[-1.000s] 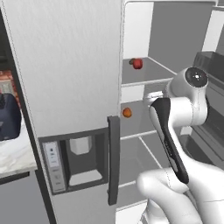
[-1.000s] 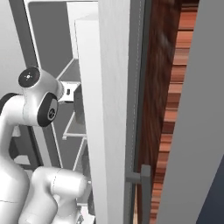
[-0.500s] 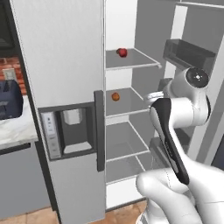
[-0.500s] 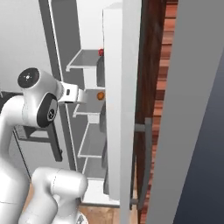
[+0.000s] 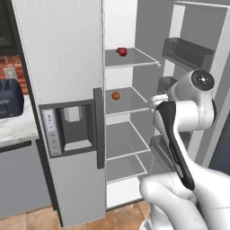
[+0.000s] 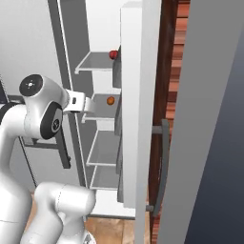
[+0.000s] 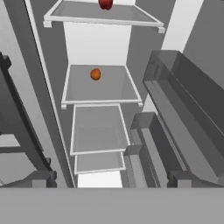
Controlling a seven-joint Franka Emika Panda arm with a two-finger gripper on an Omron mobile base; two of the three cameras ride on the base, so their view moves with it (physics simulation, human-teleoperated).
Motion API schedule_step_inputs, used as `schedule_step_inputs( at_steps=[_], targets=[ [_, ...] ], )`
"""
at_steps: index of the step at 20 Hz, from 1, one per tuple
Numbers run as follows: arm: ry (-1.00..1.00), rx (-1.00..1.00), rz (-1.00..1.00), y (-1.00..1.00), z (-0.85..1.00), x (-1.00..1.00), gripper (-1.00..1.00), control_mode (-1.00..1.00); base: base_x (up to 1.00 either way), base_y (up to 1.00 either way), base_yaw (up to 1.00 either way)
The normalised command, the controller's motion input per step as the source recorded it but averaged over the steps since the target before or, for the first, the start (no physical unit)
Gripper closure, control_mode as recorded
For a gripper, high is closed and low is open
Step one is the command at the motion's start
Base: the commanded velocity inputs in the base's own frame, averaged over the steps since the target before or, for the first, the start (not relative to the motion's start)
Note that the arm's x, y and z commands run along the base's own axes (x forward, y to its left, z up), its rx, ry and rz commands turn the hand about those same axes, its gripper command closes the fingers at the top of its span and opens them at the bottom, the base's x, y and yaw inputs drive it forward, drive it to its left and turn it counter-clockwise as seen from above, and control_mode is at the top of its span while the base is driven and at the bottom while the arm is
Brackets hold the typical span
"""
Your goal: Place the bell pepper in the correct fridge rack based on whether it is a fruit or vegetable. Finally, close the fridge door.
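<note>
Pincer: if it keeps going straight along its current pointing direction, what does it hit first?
Probably the lower grey shelf below the orange fruit, which sits at the hand view's centre. The way there looks free, though depth is unclear; the door bins lie to the side.

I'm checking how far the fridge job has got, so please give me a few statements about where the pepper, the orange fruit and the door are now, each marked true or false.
1. The glossy red bell pepper lies on the uppermost pale-grey fridge rack. True.
2. The small round orange fruit shares that top rack with the pepper. False: it sits on the shelf just below.
3. The tall silver-grey right-hand fridge door is shut. False: it stands open, its dark inner bins facing the shelves.
4. The dark blue toaster stands on the counter left of the fridge. True.
5. The gripper holds the pepper. False: the pepper rests alone on the rack.
</note>
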Motion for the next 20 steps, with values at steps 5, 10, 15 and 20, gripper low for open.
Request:
schedule_step_inputs(
  at_steps=[5,10,15,20],
  targets=[
    [0.0,0.0,0.0,0.0,0.0,0.0,-1.0,1.0,-0.36,-0.11,0.0],
    [0.0,0.0,0.0,0.0,0.0,0.0,-1.0,1.0,-0.67,0.0,0.0],
    [0.0,0.0,0.0,0.0,0.0,0.0,-1.0,1.0,-0.58,-0.01,0.0],
    [0.0,0.0,0.0,0.0,0.0,0.0,-1.0,1.0,-0.07,-0.13,0.0]
  ],
)
